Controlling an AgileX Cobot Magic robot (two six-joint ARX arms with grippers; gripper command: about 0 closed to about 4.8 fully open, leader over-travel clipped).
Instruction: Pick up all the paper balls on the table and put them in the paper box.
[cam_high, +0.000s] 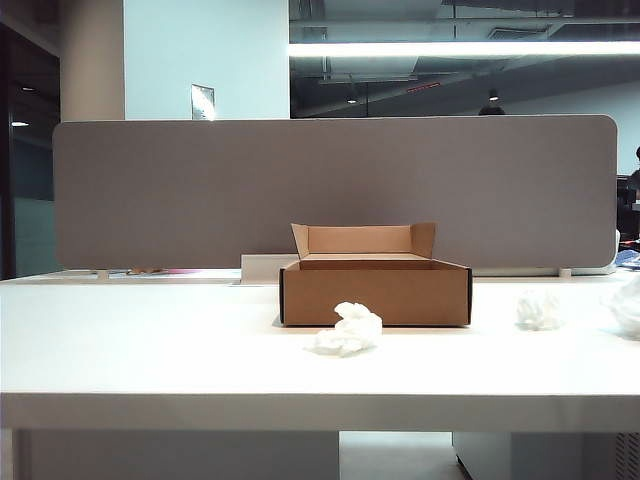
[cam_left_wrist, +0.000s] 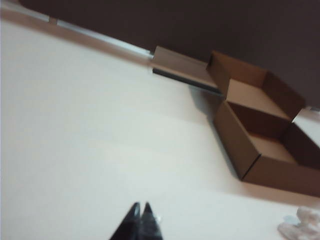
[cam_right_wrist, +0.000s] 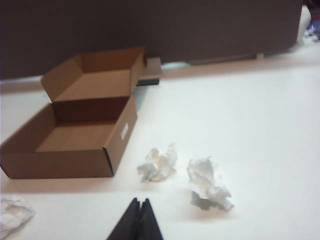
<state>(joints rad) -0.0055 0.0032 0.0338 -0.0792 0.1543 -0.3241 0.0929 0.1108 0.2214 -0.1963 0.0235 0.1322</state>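
Paper box (cam_high: 375, 292) on desk (cam_high: 150, 350), before divider panel (cam_high: 330, 190). One paper ball (cam_high: 347, 329) before box; two more (cam_high: 538, 310) (cam_high: 628, 303) rightward.

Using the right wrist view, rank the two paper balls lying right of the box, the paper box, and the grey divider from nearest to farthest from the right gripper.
From the shut right gripper:
1. The two paper balls: one closer to the box, the other farther out. Too close to call between them.
2. The paper box, open and empty, beyond the balls.
3. The grey divider, along the table's back edge.
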